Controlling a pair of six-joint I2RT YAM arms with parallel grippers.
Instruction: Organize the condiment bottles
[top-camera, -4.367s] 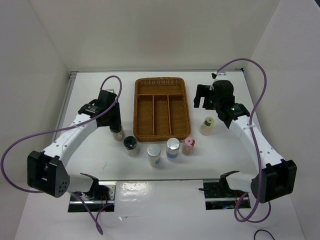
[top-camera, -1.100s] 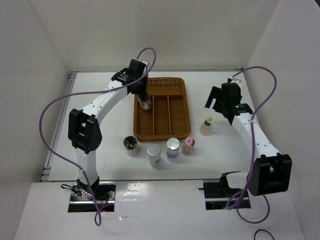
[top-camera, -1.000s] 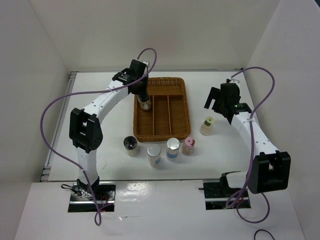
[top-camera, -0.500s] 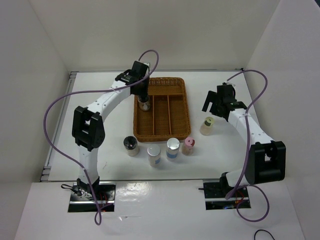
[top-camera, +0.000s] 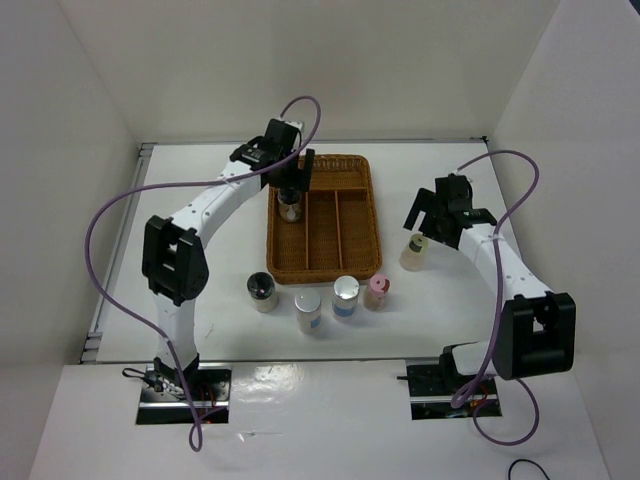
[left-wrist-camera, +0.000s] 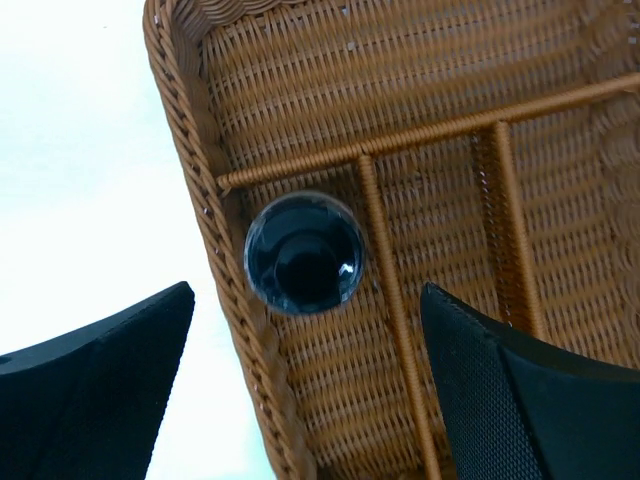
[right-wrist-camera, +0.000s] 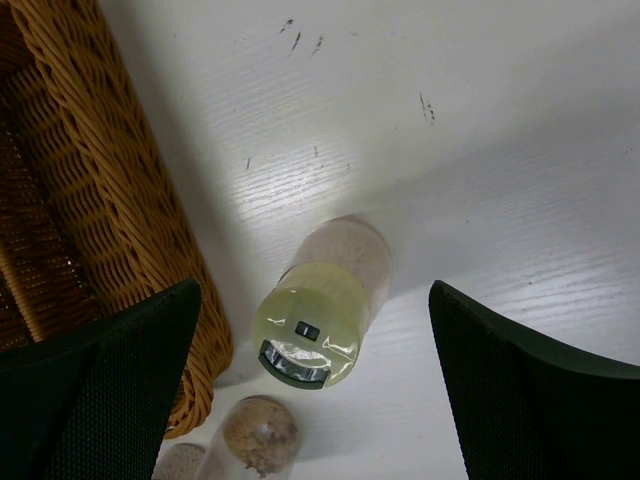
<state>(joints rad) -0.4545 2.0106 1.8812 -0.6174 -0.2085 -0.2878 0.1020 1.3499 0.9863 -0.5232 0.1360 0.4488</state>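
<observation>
Standing upright in the wicker tray (top-camera: 322, 160), the black-lidded bottle (top-camera: 289, 208) is being shown by the top external view at the far end of the left long compartment. The left claw (top-camera: 290, 182) is being held directly above it, released and gripping nothing.

The left wrist view is supplying detail that the overhead view is not. There the black-lidded bottle (left-wrist-camera: 304, 252) is being seen lid-on, in the corner formed by the wicker tray (left-wrist-camera: 300, 120) wall, the cross divider and the long divider. Both fingers of the left claw (left-wrist-camera: 305, 300) are being shown well clear of it.

Four jars are being displayed clearly by the overhead view alone, in a row on the desk (top-camera: 200, 220) near the tray's near edge:
- second black-lidded bottle (top-camera: 262, 291)
- white-lidded bottle (top-camera: 308, 309)
- silver-lidded bottle (top-camera: 345, 296)
- pink-lidded bottle (top-camera: 378, 290)

The right claw (top-camera: 422, 222) is being held over the yellow-green-lidded bottle (top-camera: 414, 251), which is standing on the desk just right of the tray. In the right wrist view the right claw (right-wrist-camera: 312, 300) is being shown released, with its fingers wide of the yellow-green-lidded bottle (right-wrist-camera: 315, 330).
</observation>
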